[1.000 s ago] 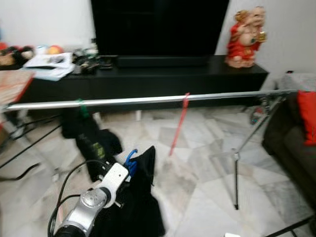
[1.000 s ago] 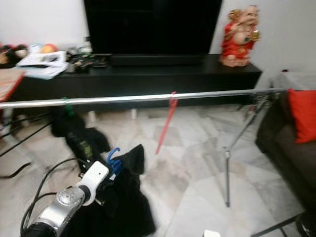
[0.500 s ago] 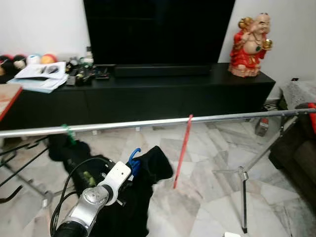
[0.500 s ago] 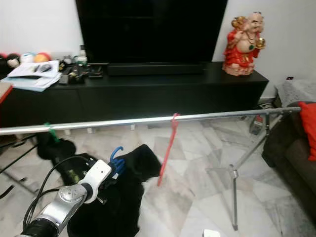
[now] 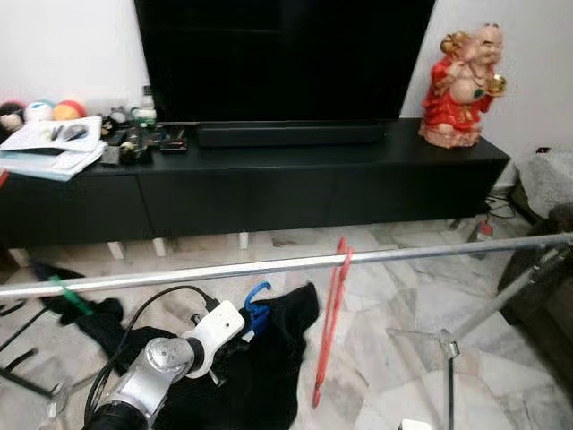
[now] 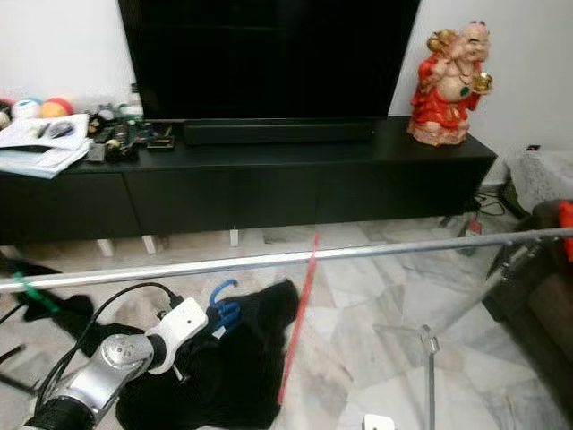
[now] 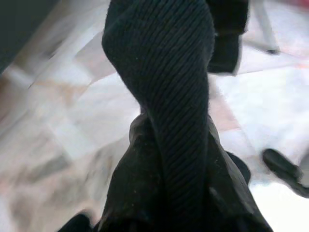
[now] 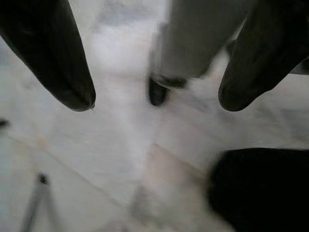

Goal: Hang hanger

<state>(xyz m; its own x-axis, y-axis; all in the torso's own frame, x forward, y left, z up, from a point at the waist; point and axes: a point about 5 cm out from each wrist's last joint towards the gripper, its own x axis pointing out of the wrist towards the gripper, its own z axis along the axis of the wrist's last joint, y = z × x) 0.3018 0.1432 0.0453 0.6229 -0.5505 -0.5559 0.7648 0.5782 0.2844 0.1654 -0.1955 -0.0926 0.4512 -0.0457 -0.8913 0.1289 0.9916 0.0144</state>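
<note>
**Blue hanger carried toward the rail**

Blue hook of the hanger [image 5: 257, 306] rises just beyond the left tool [image 5: 240, 324], which grips it with a black garment [image 5: 269, 367] draped below; the hook sits just under the silver rail [image 5: 269, 266], not yet over it. A red hanger [image 5: 329, 331] and a green hanger [image 5: 67, 293] already hang there. The right tool [image 8: 154, 104] hangs low over the marble floor [image 8: 120, 145], fingers apart and empty. Judged step: approach. Next, the hook likely needs lifting above the rail, between the green and red hangers, then lowering on.
</note>
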